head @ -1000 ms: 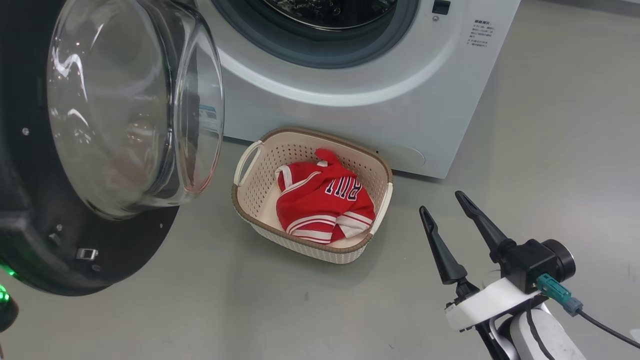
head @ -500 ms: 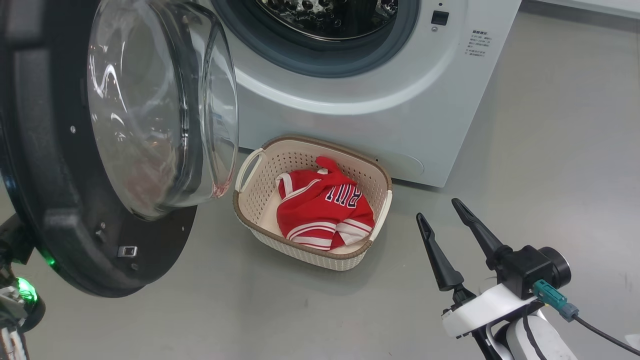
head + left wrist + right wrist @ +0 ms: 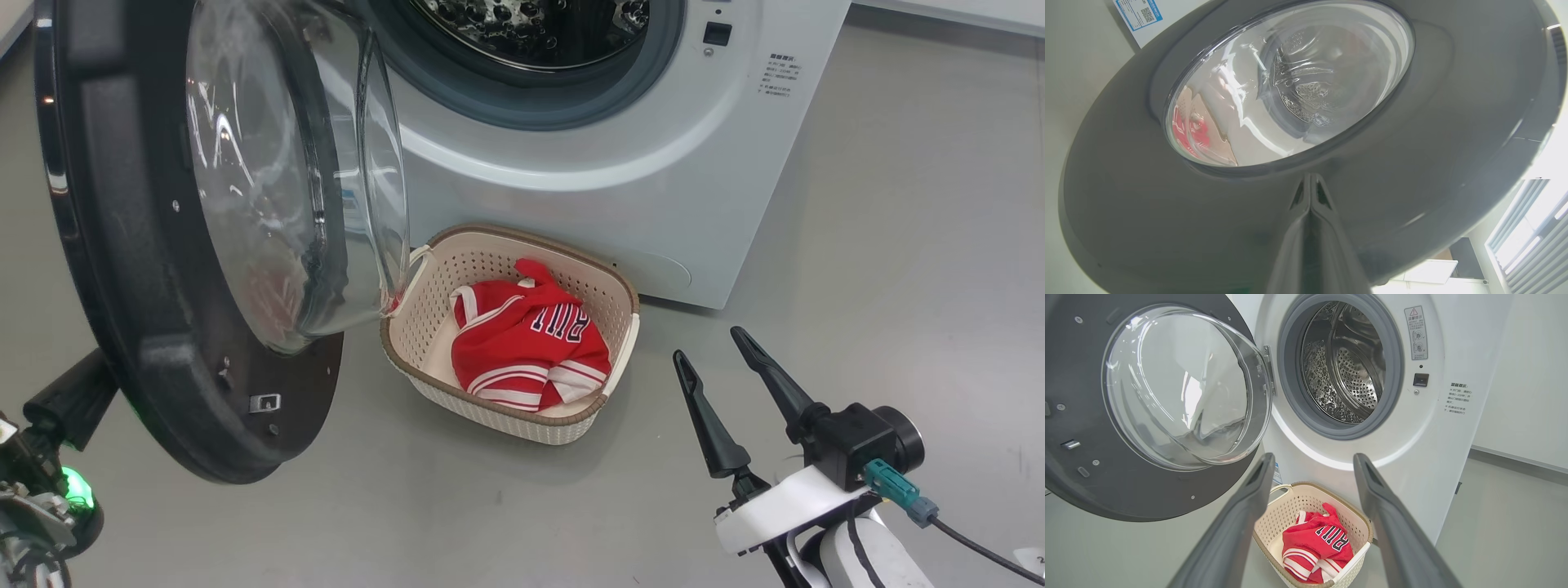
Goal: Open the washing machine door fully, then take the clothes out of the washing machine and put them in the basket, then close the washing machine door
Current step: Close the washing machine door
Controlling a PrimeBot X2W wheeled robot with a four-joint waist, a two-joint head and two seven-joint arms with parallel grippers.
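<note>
The washing machine door point(image 3: 163, 327) stands half open at the left, its glass bowl point(image 3: 286, 163) facing the white washing machine point(image 3: 620, 188). My left gripper point(image 3: 1310, 176) is shut, holds nothing, and its tips rest against the door's dark outer face point(image 3: 1412, 143). In the head view that left gripper point(image 3: 77, 392) pokes out behind the door's lower edge. The red clothes point(image 3: 531, 343) lie bunched in the cream basket point(image 3: 498, 408) in front of the washer. My right gripper point(image 3: 707, 343) stands open right of the basket, above the floor. In the right wrist view the right gripper point(image 3: 1313, 457) frames the basket point(image 3: 1310, 494).
The steel drum point(image 3: 1347, 367) shows nothing inside it in the right wrist view. Grey floor point(image 3: 898, 245) stretches to the right of the washer and in front of the basket. The door's lower edge hangs close to the basket's left handle point(image 3: 412, 265).
The door has swung toward the washer's opening, its glass bowl now nearer the basket. My left gripper has come into the head view behind the door. The right gripper has hardly moved.
</note>
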